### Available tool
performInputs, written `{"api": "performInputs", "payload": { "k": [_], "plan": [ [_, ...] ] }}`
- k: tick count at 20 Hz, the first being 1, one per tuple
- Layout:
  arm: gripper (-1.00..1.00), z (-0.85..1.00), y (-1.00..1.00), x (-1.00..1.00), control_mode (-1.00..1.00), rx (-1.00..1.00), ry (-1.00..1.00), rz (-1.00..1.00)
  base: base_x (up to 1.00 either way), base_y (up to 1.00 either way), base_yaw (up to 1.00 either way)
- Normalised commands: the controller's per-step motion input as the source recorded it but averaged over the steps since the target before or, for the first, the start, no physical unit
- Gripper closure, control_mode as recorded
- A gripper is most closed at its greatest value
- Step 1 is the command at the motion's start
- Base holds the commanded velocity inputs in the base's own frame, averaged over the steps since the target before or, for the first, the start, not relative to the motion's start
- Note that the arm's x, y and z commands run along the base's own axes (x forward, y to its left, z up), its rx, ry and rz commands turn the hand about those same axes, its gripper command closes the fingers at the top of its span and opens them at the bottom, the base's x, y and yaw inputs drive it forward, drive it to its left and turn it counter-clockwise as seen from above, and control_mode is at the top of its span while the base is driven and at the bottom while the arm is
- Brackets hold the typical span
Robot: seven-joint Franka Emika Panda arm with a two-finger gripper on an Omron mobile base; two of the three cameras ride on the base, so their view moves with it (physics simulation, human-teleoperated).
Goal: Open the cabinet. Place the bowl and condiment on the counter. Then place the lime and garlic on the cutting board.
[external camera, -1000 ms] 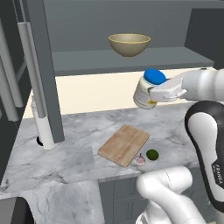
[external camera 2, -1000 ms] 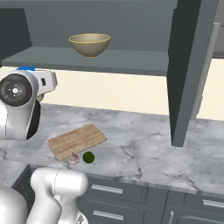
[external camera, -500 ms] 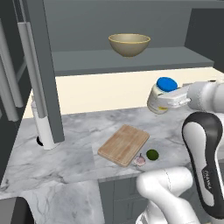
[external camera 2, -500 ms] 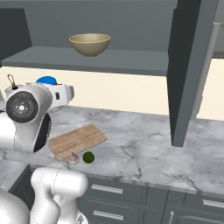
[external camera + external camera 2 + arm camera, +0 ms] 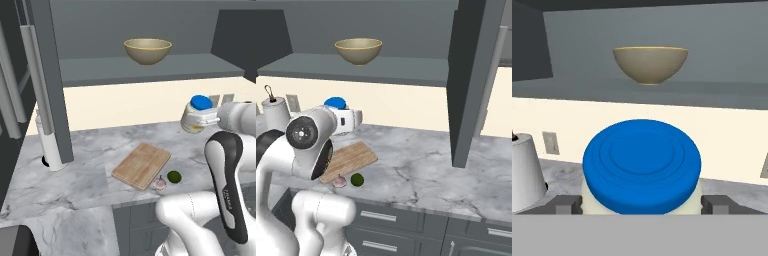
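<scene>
Lower centre of the hand view, the gripper (image 5: 641, 204) clasps the condiment (image 5: 642, 167), fingertips (image 5: 566, 204) mostly hidden, label unseen. Beyond, upper centre, the bowl (image 5: 650, 64) sits on the open cabinet (image 5: 722, 90) shelf.

Only the arm (image 5: 227, 190) bears lettering — too small to read.

glossy white arm (image 5: 227, 170) with dark joints
</scene>
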Motion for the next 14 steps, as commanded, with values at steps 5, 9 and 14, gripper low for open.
{"api": "performInputs", "payload": {
  "k": [5, 9, 14],
  "plan": [
    [1.0, -0.21, -0.61, 0.35, -1.0, 0.01, 0.12, -0.01, 0.0, 0.0, 0.0],
    [1.0, -0.25, -0.51, 0.57, -1.0, 0.01, 0.07, 0.0, 0.0, 0.0, 0.0],
    [1.0, -0.35, -0.48, 0.55, -1.0, 0.0, 0.01, 0.0, 0.0, 0.0, 0.0]
  ]
}}
